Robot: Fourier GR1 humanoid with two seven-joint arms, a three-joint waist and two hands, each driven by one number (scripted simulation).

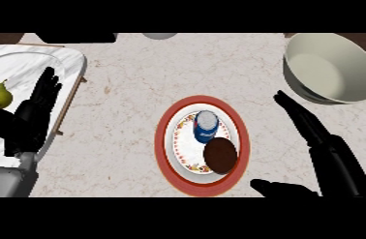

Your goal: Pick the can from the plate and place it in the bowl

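The tabletop [129, 83] looks like pale, veined, matt stone. The plate [170, 136] has a smooth red rim and patterned white glaze. The bowl [325, 68] looks smooth, cream ceramic; the can [205, 126], glossy blue.

The black left hand [34, 112] rests open, fingers up; the black right hand [314, 136] is open, fingers straight, thumb spread.

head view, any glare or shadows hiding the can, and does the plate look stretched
Head view: no glare on the can, which shows plainly; beside it a dark brown disc; the plate looks taller than wide; the black right hand shows little detail.
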